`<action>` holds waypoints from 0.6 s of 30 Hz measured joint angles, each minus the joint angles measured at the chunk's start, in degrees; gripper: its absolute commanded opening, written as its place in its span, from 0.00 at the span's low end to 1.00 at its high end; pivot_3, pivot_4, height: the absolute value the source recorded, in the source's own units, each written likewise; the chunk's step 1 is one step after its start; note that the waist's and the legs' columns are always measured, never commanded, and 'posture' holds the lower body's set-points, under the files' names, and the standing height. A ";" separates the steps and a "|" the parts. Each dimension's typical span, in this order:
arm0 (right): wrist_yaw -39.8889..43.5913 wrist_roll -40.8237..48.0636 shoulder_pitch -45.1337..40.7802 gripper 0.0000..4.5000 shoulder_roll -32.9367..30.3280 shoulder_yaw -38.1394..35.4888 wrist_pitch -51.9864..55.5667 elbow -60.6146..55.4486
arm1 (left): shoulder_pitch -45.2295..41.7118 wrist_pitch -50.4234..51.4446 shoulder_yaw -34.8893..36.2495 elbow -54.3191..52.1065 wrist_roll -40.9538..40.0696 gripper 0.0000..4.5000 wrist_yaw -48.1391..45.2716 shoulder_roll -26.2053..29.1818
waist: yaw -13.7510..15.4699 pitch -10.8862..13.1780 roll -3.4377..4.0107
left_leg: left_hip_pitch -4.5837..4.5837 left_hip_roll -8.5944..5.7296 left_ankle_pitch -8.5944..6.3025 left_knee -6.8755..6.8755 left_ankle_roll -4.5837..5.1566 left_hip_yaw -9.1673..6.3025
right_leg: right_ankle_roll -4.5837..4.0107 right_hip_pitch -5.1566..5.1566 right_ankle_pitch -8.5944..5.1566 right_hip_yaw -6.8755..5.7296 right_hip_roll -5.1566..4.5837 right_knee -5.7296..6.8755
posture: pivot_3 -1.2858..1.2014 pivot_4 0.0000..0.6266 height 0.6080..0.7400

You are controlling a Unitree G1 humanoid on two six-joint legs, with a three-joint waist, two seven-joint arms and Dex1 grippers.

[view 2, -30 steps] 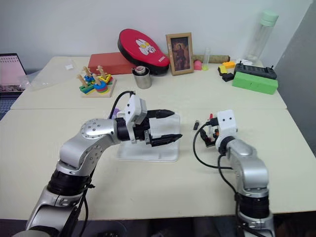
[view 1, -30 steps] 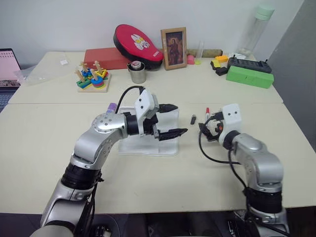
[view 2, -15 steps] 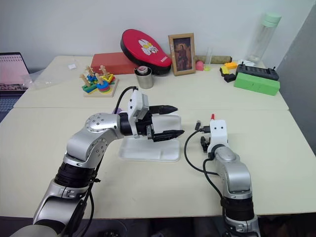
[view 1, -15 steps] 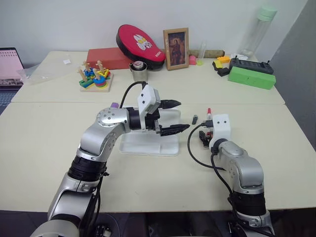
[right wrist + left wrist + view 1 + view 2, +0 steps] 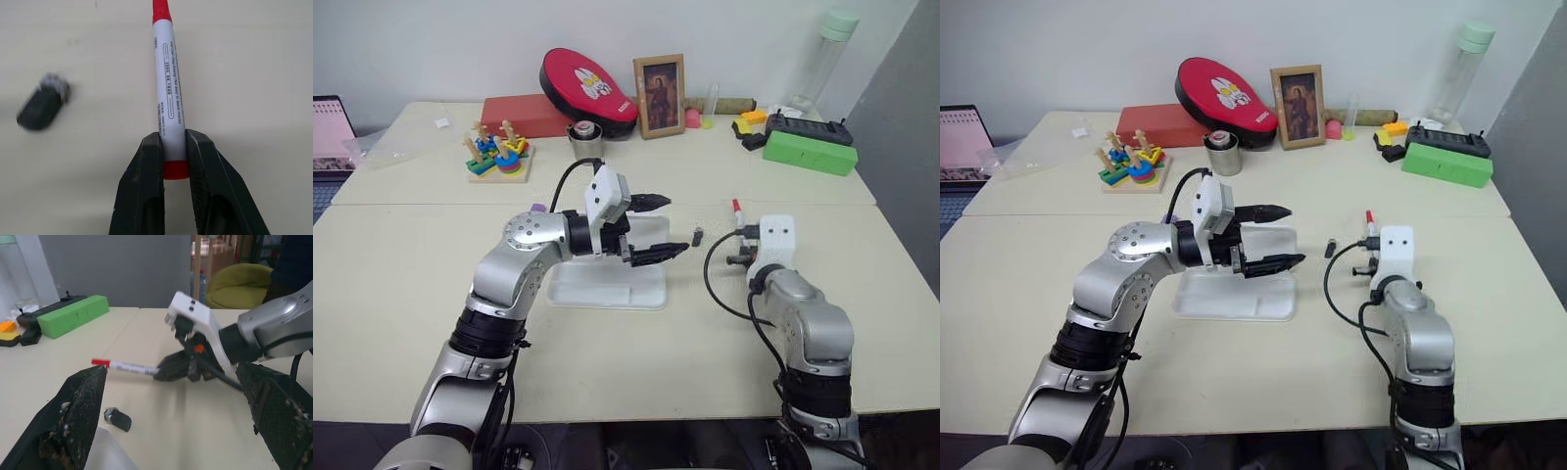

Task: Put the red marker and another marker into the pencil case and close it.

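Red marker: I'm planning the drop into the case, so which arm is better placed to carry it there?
Right. Its end effector is already shut on the red marker near its tail. The left end effector is open above the pencil case, holding nothing.

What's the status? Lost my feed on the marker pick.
Right pincer shut on red marker. Left pincer open over pencil case. Small black object beside marker.
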 measured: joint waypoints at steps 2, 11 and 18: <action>3.55 2.74 -3.49 0.07 -1.57 -1.12 -5.35 0.43 | 2.69 2.54 3.39 -3.40 -1.95 1.00 1.82 1.74 | -0.70 0.05 0.07 | -0.01 0.02 0.00 -0.06 0.00 0.04 | 0.00 -0.05 0.00 0.05 0.00 0.00 | 0.52 0.24 1.00; 43.91 13.59 -17.21 0.07 -20.14 14.27 -24.43 5.82 | 28.59 12.56 26.54 -21.74 -8.15 1.00 8.27 14.76 | -1.77 0.07 0.12 | 0.05 0.08 -0.02 -0.22 0.03 0.05 | -0.12 -0.05 -0.09 -0.02 0.00 -0.05 | 0.52 0.24 1.00; 58.54 5.38 -23.68 0.07 -19.38 33.63 -35.99 22.01 | 42.89 12.19 34.62 -28.54 -8.93 1.00 10.75 14.88 | -0.53 0.10 -0.08 | 0.04 0.06 -0.01 -0.06 0.00 0.04 | -0.09 -0.04 -0.08 -0.05 -0.04 -0.08 | 0.52 0.24 1.00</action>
